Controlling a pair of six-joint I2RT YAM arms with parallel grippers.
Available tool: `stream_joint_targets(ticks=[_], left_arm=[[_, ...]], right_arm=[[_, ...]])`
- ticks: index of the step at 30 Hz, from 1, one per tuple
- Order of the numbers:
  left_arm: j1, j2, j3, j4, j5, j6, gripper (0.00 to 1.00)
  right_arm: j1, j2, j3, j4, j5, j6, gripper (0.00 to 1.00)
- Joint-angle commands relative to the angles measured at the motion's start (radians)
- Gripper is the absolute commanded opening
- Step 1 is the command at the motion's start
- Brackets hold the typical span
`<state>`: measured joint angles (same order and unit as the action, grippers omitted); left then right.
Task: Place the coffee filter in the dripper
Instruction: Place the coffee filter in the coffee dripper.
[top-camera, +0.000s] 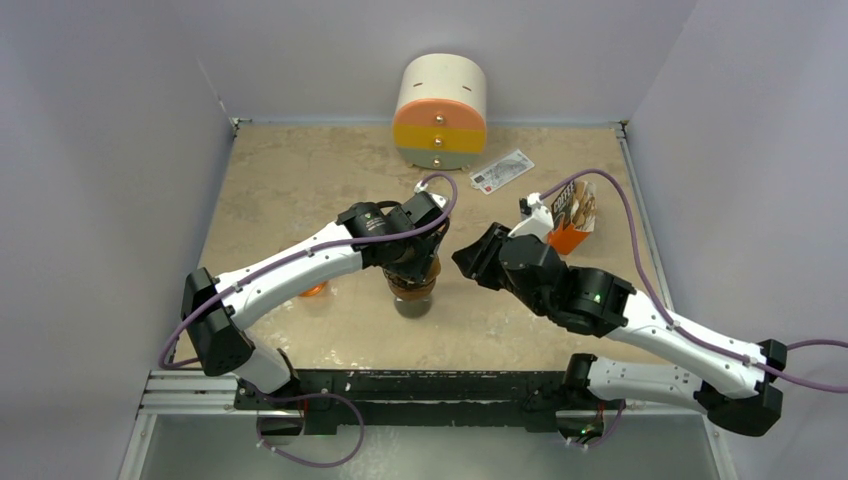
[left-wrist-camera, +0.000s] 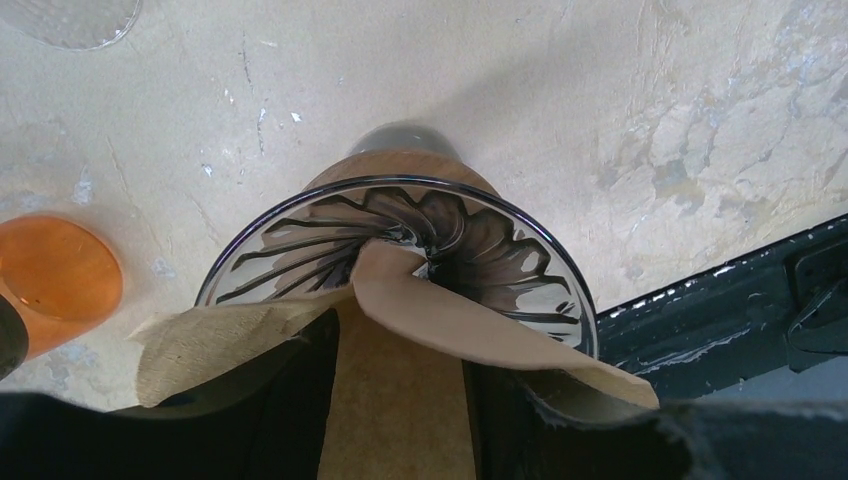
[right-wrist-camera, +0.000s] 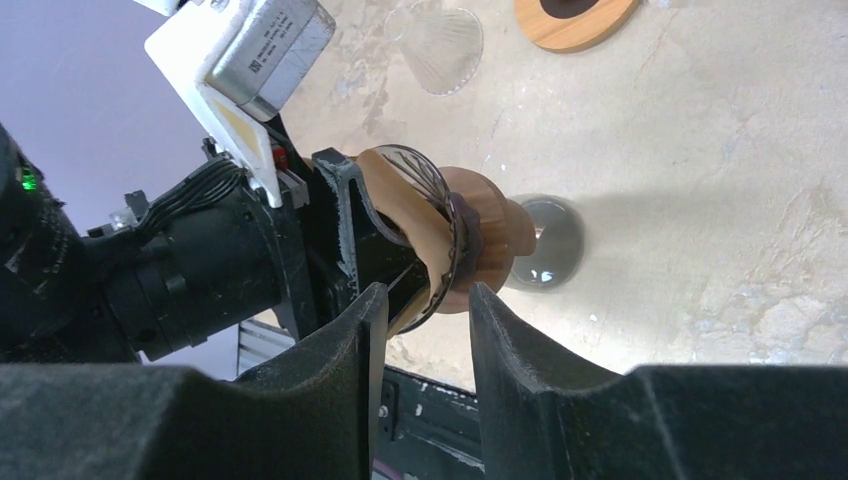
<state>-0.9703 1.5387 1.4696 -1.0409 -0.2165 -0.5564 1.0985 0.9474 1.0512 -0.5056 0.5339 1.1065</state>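
The dripper (left-wrist-camera: 500, 250) is a ribbed glass cone with a wooden collar (right-wrist-camera: 490, 230), standing on a round glass base (right-wrist-camera: 548, 245) near the table's front middle (top-camera: 414, 292). The brown paper coffee filter (left-wrist-camera: 450, 320) has its tip down in the cone, and its flaps drape over both fingers of my left gripper (left-wrist-camera: 398, 345). That gripper hangs right above the dripper (top-camera: 415, 262), jaws apart, with filter paper showing in the gap. My right gripper (right-wrist-camera: 428, 300) waits just right of the dripper (top-camera: 463, 262), open, with nothing between its fingers.
A round cabinet with orange, yellow and green drawers (top-camera: 440, 110) stands at the back. A white card (top-camera: 502, 170) and an orange coffee packet (top-camera: 572, 222) lie back right. An orange cup (left-wrist-camera: 55, 280) sits left of the dripper. A second ribbed glass cone (right-wrist-camera: 440, 45) and a wooden ring (right-wrist-camera: 575, 15) lie farther off.
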Motion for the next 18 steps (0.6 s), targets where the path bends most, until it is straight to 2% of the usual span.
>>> stream_joint_targets(ticks=[1,11,18], left_arm=[[-0.002,0.003,0.043,0.006,0.021,0.023,0.47],[-0.002,0.003,0.036,0.015,0.045,0.028,0.49],[-0.002,0.008,0.079,0.0,0.051,0.035,0.38]], right_arm=[[-0.004,-0.007,-0.01,-0.023,0.048,-0.008,0.39],[-0.003,-0.009,-0.017,-0.021,0.046,-0.007,0.39],[-0.003,-0.011,-0.017,-0.021,0.05,-0.016,0.4]])
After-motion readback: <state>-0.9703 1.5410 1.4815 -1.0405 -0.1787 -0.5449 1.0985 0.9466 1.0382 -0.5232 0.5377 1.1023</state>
